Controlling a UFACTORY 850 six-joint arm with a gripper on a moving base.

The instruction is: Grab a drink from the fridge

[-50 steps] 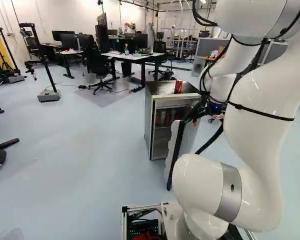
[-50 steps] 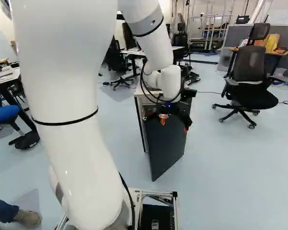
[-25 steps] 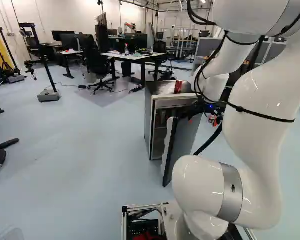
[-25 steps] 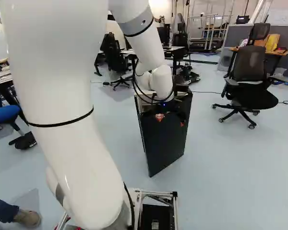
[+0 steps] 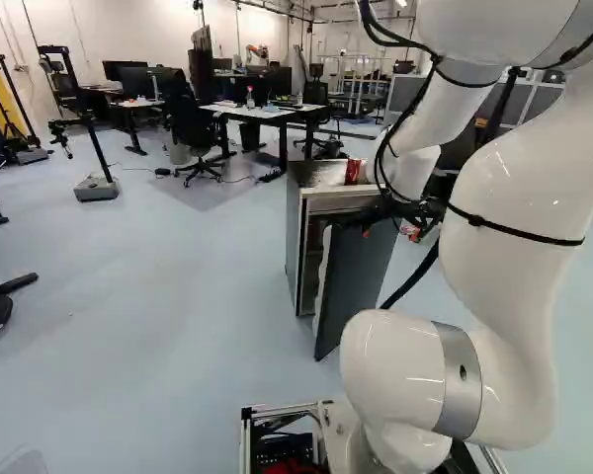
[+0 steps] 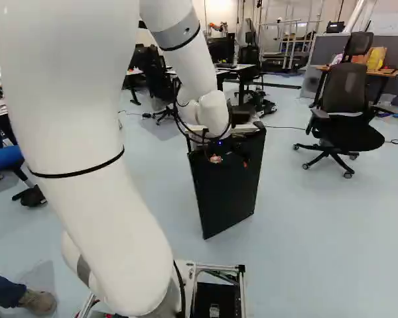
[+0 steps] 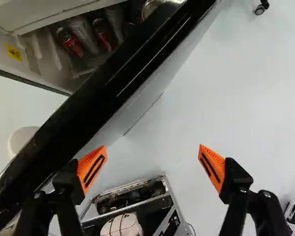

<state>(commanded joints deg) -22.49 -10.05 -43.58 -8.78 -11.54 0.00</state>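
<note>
At about eleven o'clock from the arm's lowest joint [image 5: 407,442], the left base view showed the fridge [image 5: 294,237], its door [image 5: 359,286] partly open. A red can [image 5: 352,172] stood on top, close to the arm's wrist; a clumsy swing there could have knocked it off.

In the right base view the fridge lay near one o'clock from the same joint, mostly behind the door's dark outer face, with the gripper at the upper part of it. A forward push on that face would probably have swung the door shut and closed off the drinks.

From the wrist view, the gripper [image 7: 151,155] was open and empty, its two orange pads [image 7: 92,168] spread wide. One stood right beside the door; whether it touched could not be told. Drink cans [image 7: 70,42] stood inside the fridge at roughly eleven o'clock from the gripper, beyond the door's edge. Reaching straight for them looked likely to jam a finger on that edge, and since they stood close together, a loose approach could have tipped a neighbour.
</note>
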